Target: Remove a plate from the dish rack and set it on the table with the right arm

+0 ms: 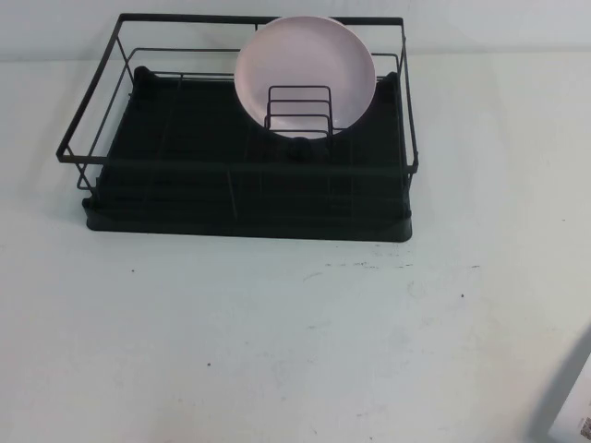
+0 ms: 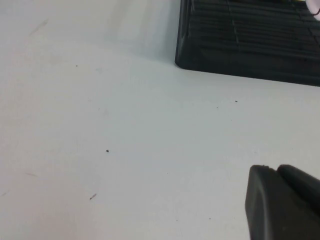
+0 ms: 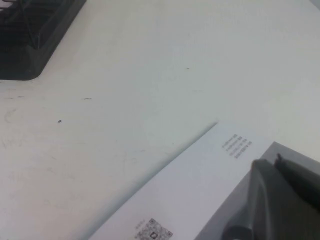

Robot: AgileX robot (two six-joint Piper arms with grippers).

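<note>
The plate [image 1: 305, 69] stands on edge in the dish rack [image 1: 240, 185], propped against the small upright wire divider [image 1: 298, 111] with its top leaning back toward the rack's rear rail. I take that to be why it stays up: the divider keeps its lower edge from sliding forward, and the rear rail looks to take the lean. It is round, pale pink, matte and plain, with a low raised rim, and its hollow face is turned toward the robot's side. It sits in the right half of the rack, toward the far edge of the table [image 1: 295, 351].

The rack itself is black wire over a black tray base, set near the table's far edge, slightly left of centre, with nothing else in it that I can see.

Neither arm has come anywhere near it. The right gripper [image 3: 287, 200] hangs low by the near right corner of the table, above a white printed sheet [image 3: 190, 200] lying there; only a dark part of it shows, but its fingers are shut. The left gripper [image 2: 282, 202] hangs over bare table on the near left side, well apart from the rack's corner; its fingers are shut too.
</note>
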